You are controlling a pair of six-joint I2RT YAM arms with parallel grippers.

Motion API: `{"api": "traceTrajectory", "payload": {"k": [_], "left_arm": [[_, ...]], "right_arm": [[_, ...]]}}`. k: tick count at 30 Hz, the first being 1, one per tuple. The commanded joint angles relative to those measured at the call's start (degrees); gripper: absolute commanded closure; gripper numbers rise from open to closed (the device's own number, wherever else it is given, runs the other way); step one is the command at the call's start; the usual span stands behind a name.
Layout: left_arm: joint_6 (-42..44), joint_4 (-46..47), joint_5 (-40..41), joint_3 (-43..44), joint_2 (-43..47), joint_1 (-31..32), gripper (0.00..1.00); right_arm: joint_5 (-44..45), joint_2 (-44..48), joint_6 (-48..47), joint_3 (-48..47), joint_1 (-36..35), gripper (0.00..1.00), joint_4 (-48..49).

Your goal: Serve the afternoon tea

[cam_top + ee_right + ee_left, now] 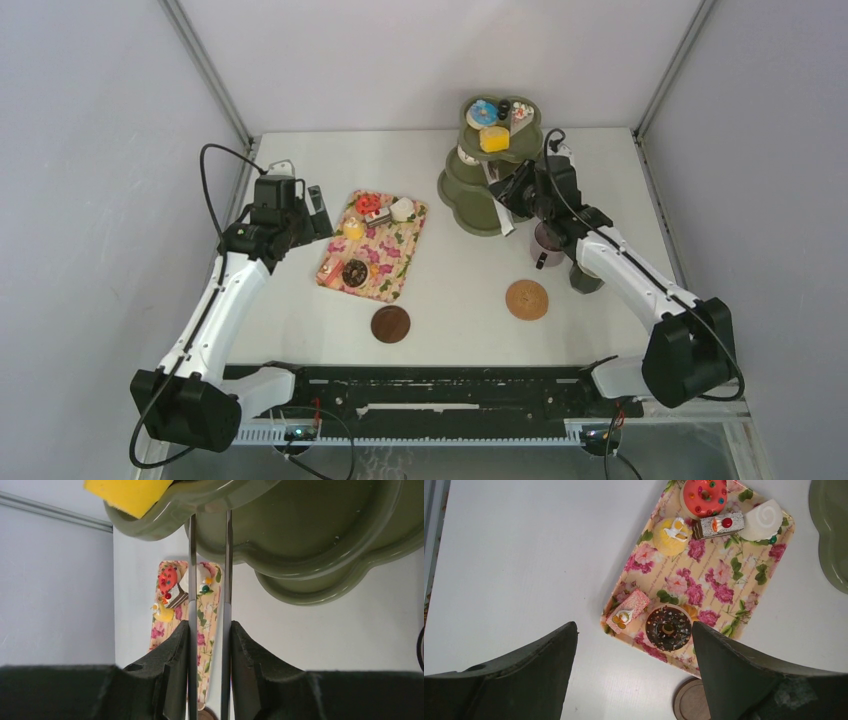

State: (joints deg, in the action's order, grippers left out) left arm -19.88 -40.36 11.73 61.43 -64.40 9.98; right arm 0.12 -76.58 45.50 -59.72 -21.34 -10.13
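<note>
Toy pastries lie on the floral tray, and a yellow cube tops the green tiered stand. The left gripper hangs open beside the tray. The right gripper clamps thin tongs under the stand's rim. Its arm partly hides the mauve mug and the dark green mug.

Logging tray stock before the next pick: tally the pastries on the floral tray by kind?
Donuts: 2 (red donut, chocolate donut)
Cake slices: 2 (pink cake slice, dark cake slice)
yellow pastry: 1
white swirl pastry: 1
Total: 6
</note>
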Motion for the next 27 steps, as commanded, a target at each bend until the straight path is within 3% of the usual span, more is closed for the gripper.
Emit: {"api": "traceTrajectory", "payload": {"k": [1, 5, 10, 13, 19, 27], "left_arm": [[0.7, 1.9, 0.2, 2.2, 0.0, -0.5, 0.11], [0.7, 1.9, 0.3, 2.2, -0.2, -0.4, 0.11], [0.7, 1.8, 0.4, 2.2, -0.1, -0.6, 0.11], [0.8, 1.8, 0.5, 2.0, 0.0, -0.7, 0.11], [0.7, 1.8, 0.3, 2.1, -0.2, -0.6, 0.11], [0.5, 1.9, -0.1, 1.5, 0.2, -0.6, 0.11]], "right_arm": [[1.0, -1.9, 1.8, -1.5, 0.5, 1.0, 6.7], [1.8, -3.1, 2.1, -1.8, 0.4, 0.98, 6.8], [1.9, -3.8, 2.3, -1.8, 0.4, 0.7, 7.0], [1.2, -3.2, 2.2, -1.8, 0.3, 0.6, 6.6], [1.0, -1.2, 1.3, -1.8, -0.8, 0.51, 4.8], [1.5, 1.7, 0.9, -1.7, -2.0, 0.5, 1.6]]}}
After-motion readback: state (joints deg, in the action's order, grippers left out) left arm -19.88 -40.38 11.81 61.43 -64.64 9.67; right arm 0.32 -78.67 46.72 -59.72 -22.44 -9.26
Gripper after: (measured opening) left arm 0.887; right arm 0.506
